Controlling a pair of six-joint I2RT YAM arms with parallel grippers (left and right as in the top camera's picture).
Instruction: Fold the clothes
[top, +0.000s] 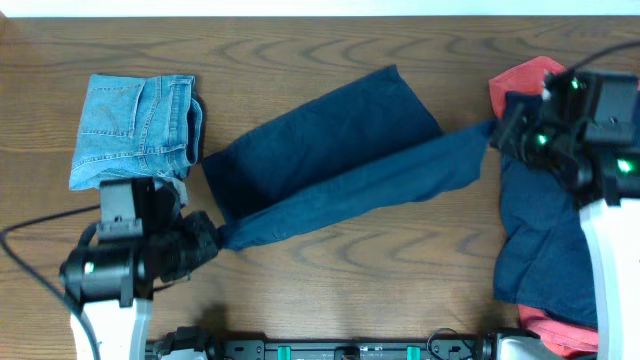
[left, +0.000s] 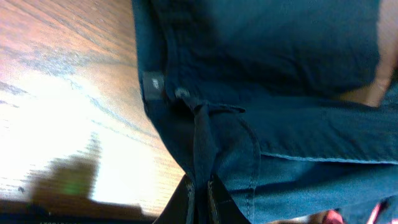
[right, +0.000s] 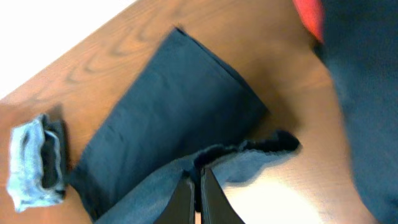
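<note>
Left hand (top: 213, 241), at 8 o'clock, pinches the waistband (left: 163, 74) of the navy trousers (top: 330, 160); right hand (top: 496, 131), at 2 o'clock, pinches one hem (right: 261, 144), so the cloth's held side stretches above the surface (top: 400, 260) for folding.

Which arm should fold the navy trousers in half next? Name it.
Right, probably. The right claw grips the hem of the dark navy fabric trousers, free to swing over; the left claw pins the waistband.

Cannot read the small, blurred label (left: 153, 86) on the waistband of the navy trousers (top: 330, 165). Cannot see most of the red garment (top: 525, 75), buried under a dark blue pile (top: 545, 240) and the right arm (top: 610, 250).
</note>
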